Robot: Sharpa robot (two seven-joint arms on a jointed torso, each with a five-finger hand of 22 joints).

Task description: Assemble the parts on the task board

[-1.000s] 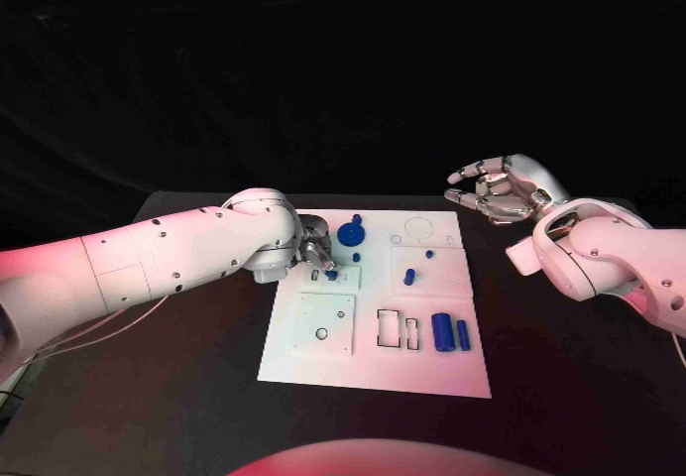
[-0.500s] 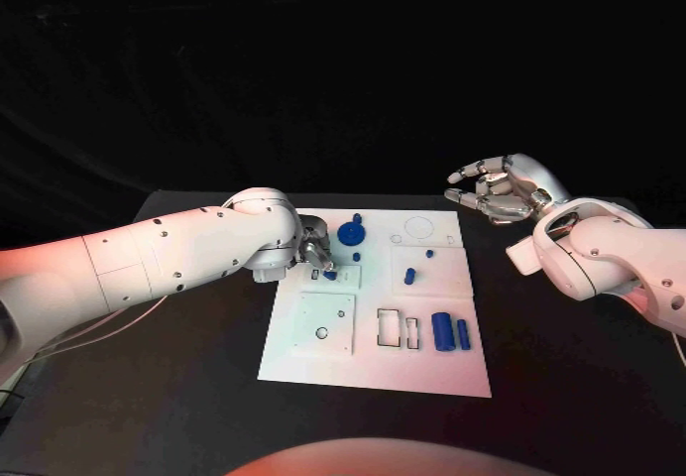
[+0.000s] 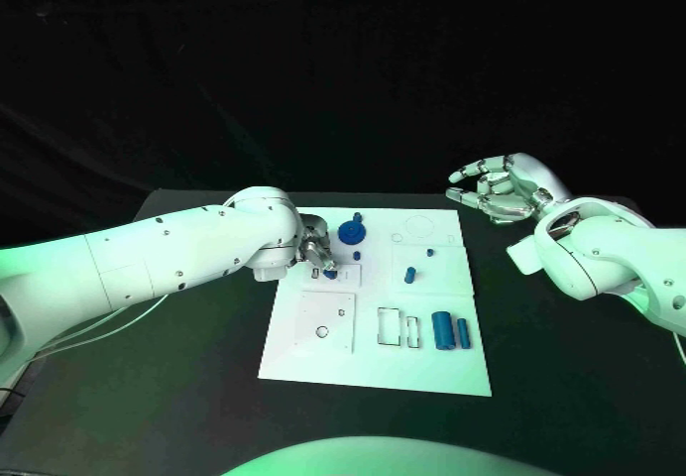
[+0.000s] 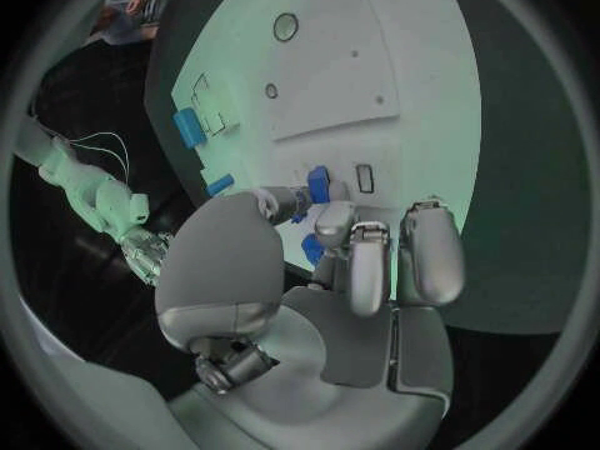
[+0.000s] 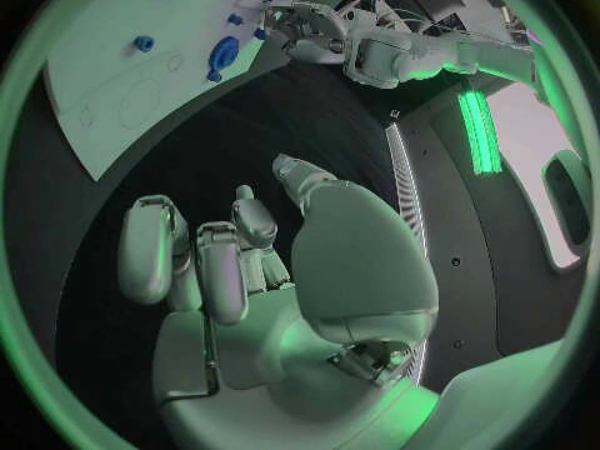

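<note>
The white task board lies in the middle of the black table. My left hand is low over its far left part, thumb and a finger pinching a small blue part beside a small rectangular slot. Just beyond the hand stands a round blue part with a small blue peg behind it. Two small blue parts sit mid-board, and two blue cylinders lie at the near right. My right hand hangs above the table off the board's far right corner, fingers apart, holding nothing.
Empty outlined slots and a square plate with a hole mark the board's near half. Bare black table surrounds the board. In the right wrist view the board and my left hand lie well beyond my right hand.
</note>
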